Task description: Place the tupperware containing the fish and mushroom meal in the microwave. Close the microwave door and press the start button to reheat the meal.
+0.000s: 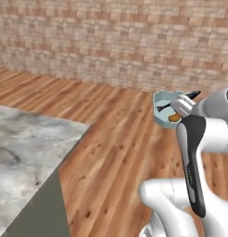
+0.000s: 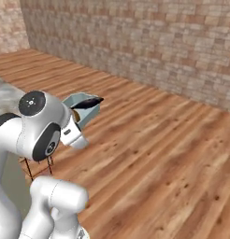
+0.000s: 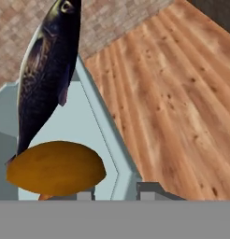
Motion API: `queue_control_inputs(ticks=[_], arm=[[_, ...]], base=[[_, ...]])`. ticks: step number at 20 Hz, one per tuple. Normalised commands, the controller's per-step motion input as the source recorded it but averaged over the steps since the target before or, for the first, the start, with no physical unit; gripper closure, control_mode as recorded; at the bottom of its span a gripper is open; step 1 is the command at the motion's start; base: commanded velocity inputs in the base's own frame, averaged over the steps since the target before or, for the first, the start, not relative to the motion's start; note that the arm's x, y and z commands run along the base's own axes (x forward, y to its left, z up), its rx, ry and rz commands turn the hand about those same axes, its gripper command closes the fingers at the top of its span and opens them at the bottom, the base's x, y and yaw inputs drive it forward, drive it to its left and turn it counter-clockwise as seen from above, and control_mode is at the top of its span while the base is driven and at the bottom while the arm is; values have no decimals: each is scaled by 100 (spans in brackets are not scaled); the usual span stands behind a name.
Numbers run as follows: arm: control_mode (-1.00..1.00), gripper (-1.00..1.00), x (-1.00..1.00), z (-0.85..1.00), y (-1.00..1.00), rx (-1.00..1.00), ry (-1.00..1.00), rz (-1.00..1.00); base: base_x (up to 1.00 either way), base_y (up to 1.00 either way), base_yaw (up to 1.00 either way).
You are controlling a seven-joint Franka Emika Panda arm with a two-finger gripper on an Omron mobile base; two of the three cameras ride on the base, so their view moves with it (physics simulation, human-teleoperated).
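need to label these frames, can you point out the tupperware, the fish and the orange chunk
tupperware (image 1: 161,99): left base view, on its pale-blue back wall.
fish (image 3: 44,70): hand view, on the middle of its dark body.
orange chunk (image 3: 56,173): hand view, on the middle of its rounded top.

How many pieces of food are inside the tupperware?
2. A dark fish leans across the tupperware and sticks out over its rim; an orange-brown mushroom lies at the fish's tail end. Smaller pieces beneath them could be hidden.
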Motion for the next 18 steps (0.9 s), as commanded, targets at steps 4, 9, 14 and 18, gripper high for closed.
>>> queue_control_inputs(ticks=[4, 9, 14, 18], arm=[[100, 100, 0, 0, 0, 0, 0, 0], [100, 100, 0, 0, 0, 0, 0, 0], [100, 100, 0, 0, 0, 0, 0, 0], [100, 100, 0, 0, 0, 0, 0, 0]], base=[[100, -25, -12], [100, -24, 10], [100, -31, 29], [100, -28, 35]])
